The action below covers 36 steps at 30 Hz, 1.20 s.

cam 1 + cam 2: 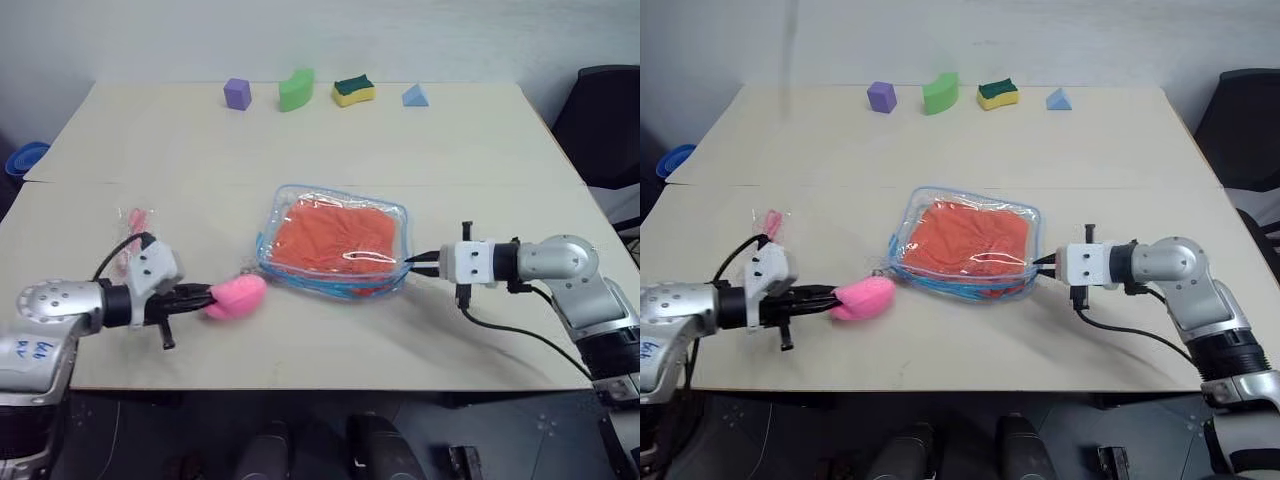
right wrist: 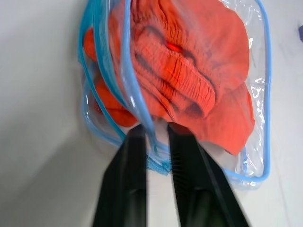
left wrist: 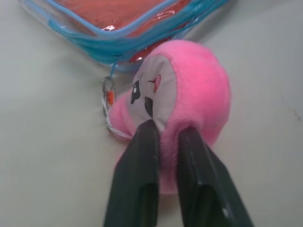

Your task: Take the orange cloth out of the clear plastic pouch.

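1. Left eye view: the clear plastic pouch point(image 1: 335, 243) is seen lying flat near the middle of the table point(image 1: 480, 160), with the orange cloth point(image 1: 333, 238) inside it. The left gripper point(image 1: 205, 296) is closed on the pink plush toy point(image 1: 237, 296), just beside the pouch's near left corner. The right gripper point(image 1: 412, 263) is at the pouch's right edge. A purple block point(image 1: 237, 93), a green block point(image 1: 296, 89), a yellow-green sponge point(image 1: 354, 91) and a blue pyramid point(image 1: 415, 96) are lined up at the far edge.
2. Left wrist view: the fingers point(image 3: 138, 182) are set narrowly, pressed into the toy; the pouch's blue zipper trim is touching it.
3. Right wrist view: the fingers point(image 2: 125, 184) are held narrowly, with the pouch's blue edging pinched between them; the cloth is bunched inside
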### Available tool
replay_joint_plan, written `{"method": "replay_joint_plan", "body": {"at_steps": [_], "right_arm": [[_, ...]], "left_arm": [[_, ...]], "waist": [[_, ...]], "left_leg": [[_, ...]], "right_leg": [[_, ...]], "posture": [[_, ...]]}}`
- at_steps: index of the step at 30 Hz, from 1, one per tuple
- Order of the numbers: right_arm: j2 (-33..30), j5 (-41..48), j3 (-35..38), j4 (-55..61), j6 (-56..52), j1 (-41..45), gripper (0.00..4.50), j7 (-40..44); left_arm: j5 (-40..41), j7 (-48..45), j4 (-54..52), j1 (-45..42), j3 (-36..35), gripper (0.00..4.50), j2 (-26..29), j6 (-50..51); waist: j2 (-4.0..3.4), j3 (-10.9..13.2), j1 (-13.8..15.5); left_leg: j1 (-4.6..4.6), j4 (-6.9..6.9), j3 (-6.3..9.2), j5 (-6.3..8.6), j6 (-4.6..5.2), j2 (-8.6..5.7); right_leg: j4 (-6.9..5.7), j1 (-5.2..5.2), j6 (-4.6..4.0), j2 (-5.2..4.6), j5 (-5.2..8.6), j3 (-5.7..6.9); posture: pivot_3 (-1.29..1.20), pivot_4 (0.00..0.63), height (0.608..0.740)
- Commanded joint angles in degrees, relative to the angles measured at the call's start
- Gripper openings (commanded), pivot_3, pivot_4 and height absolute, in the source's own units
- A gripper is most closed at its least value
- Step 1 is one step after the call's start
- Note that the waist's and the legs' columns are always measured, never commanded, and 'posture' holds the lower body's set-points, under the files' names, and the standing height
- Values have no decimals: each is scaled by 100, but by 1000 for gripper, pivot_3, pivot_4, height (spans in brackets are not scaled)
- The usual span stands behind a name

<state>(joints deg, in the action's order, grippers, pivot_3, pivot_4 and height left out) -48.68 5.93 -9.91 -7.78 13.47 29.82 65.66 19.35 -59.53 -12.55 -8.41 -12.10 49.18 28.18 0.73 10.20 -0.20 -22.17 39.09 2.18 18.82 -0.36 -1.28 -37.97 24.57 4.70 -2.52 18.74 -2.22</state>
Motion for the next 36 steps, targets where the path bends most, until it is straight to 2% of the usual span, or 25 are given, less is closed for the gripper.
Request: {"method": "replay_joint_plan", "body": {"at_steps": [1, 6, 8, 11, 13, 17, 19, 23, 26, 33, 36], "right_arm": [[-217, 349, 467, 640, -492, -331, 2089, -18], [-221, 847, 1267, 1538, -1664, -1242, 3708, -565], [-125, 1378, 1673, 2167, -2498, -1696, 4417, -853], [-165, 2397, 2151, 3289, -3582, -2471, 4417, -940], [-185, 2965, 2332, 3951, -4121, -2850, 4417, -1042], [-102, 3745, 2358, 4784, -5037, -2974, 4417, -1689], [-62, 3831, 2238, 5048, -5250, -2973, 4417, -1980], [44, 3884, 2145, 5298, -5462, -3033, 4417, -2410], [30, 3758, 2051, 5439, -5509, -3132, 4417, -2595], [-36, 3432, 1728, 5501, -5396, -3056, 4417, -2642], [7, 3450, 1823, 5494, -5443, -3030, 4444, -2731]], "left_arm": [[243, 202, -16, 73, -274, 1851, -103, 105], [618, 475, -307, 380, -732, 3335, -205, 439], [923, 499, -427, 436, -1004, 3990, -139, 734], [1298, 306, -481, 391, -1315, 3990, 160, 1068], [1386, 120, -373, 72, -1227, 3990, 435, 1102], [976, -389, -42, -1037, -193, 3990, 766, 547], [472, -742, 248, -1737, 642, 3990, 714, -23], [-617, -1023, 1309, -2912, 1911, 3990, 164, -1333], [-1374, -1014, 2154, -3367, 2518, 3990, -252, -2405], [-1983, -1100, 3500, -3983, 2990, 3990, -971, -3608], [-1933, -1114, 3796, -4124, 2931, 3376, -1214, -3759]], "waist": [[0, 0, 6], [0, 0, 13], [0, 0, 14], [0, 0, 18], [0, 0, 18], [0, -1, 50], [-3, -3, 70], [-4, -3, 99], [-4, -3, 87], [-1, -2, 71], [0, -3, 83]], "left_leg": [[0, 0, 0, 0, 0, 0], [0, -1, 4, 3, 0, 1], [-1, -1, 8, 4, 3, 1], [-1, -2, 15, 16, 21, 2], [0, -2, 21, 17, 22, 2], [8, -1, 34, 16, 23, -2], [15, -1, 35, 16, 22, -6], [9, -2, 32, 11, 13, -8], [3, 0, 21, 8, 7, -7], [-4, 4, 17, 6, 5, -5], [-4, 5, 18, 6, 5, -5]], "right_leg": [[1, 0, 0, 0, 0, 0], [3, -2, 0, -1, 0, 1], [3, -3, 0, -1, 0, 2], [4, -6, 0, -2, 0, 5], [6, -9, 0, -2, 0, 9], [13, -27, -2, -7, -2, 19], [17, -35, -2, -9, -2, 21], [20, -30, -2, -3, -2, 23], [18, -22, -2, 4, -2, 18], [12, -11, -2, 7, -2, 15], [10, -12, -2, 7, -2, 15]], "posture": [[0, 150, 740], [0, 150, 740], [0, 150, 740], [0, 150, 740], [0, 150, 740], [0, 150, 740], [0, 150, 740], [0, 150, 740], [0, 150, 740], [0, 150, 740], [0, 150, 740]]}}
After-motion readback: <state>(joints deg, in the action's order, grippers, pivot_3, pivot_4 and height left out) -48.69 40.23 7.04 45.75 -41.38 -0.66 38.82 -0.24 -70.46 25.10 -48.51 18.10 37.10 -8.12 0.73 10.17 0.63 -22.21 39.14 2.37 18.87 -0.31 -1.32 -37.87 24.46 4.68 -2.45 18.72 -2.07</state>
